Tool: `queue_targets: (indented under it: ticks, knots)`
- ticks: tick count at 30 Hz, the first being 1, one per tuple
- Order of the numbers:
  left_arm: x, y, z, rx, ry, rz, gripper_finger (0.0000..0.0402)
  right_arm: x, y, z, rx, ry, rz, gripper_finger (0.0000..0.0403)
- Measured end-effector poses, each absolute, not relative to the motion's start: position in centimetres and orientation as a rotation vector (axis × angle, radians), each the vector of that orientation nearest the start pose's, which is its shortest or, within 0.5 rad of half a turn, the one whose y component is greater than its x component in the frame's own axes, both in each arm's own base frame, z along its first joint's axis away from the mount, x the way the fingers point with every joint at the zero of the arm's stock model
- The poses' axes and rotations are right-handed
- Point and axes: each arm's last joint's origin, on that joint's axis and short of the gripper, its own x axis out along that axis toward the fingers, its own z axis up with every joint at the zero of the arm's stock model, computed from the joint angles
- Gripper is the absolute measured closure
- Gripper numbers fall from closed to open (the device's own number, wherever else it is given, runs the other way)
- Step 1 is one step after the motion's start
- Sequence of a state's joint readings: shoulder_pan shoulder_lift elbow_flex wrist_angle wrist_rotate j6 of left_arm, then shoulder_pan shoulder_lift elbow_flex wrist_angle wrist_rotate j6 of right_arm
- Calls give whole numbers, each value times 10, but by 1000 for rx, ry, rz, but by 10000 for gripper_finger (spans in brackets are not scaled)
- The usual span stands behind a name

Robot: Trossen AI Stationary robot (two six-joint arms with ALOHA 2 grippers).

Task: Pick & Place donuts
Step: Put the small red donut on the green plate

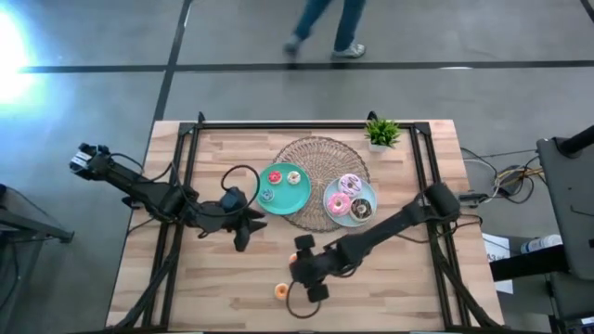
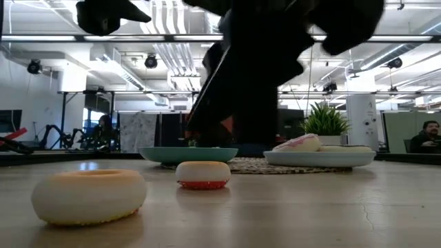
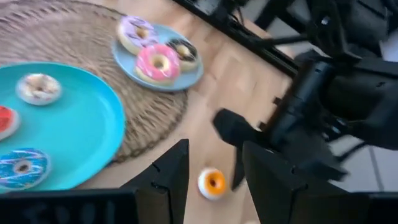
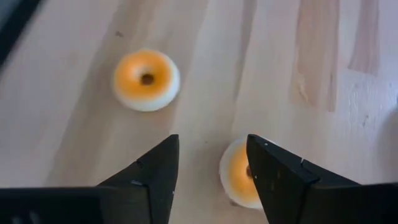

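Two small orange donuts lie flat on the bare wood: one [image 1: 281, 290] [image 4: 146, 79] near the table's near edge, the other [image 1: 293, 260] [image 4: 236, 175] just beyond it. My right gripper [image 1: 303, 267] [image 4: 211, 143] hovers open above them, pointing down, and one finger partly hides the second donut. My left gripper [image 1: 243, 225] [image 3: 214, 149] is open beside the teal plate [image 1: 299, 197], which holds a red, a white-orange and a blue donut [image 3: 22, 167]. The light-blue plate [image 1: 368, 210] carries the pink [image 3: 158, 62], lilac and chocolate donuts.
Both plates sit on a round woven mat [image 1: 320, 153] at the table's middle. A small potted plant [image 1: 381, 133] stands at the far edge. A black frame [image 1: 306, 124] runs around the tabletop. A person walks on the floor beyond the table [image 1: 325, 28].
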State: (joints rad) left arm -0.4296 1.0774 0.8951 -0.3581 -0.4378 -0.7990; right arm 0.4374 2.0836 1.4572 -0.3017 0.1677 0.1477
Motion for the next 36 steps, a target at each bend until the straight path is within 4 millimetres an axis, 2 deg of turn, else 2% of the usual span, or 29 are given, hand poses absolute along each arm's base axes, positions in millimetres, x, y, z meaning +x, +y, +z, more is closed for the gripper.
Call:
queue_targets:
  ticks: [6,14,26,36]
  knots:
    - [203,-90,302,-509,521,98,278,413,186,152,-89,1016,45,227]
    - [189,-87,309,-454,524,64,278,416,182,152,11,1028,-37,229]
    - [174,-79,316,-420,517,61,278,417,180,151,80,1044,-39,254]
    - [174,-79,312,-441,522,71,278,416,181,138,77,1081,-36,241]
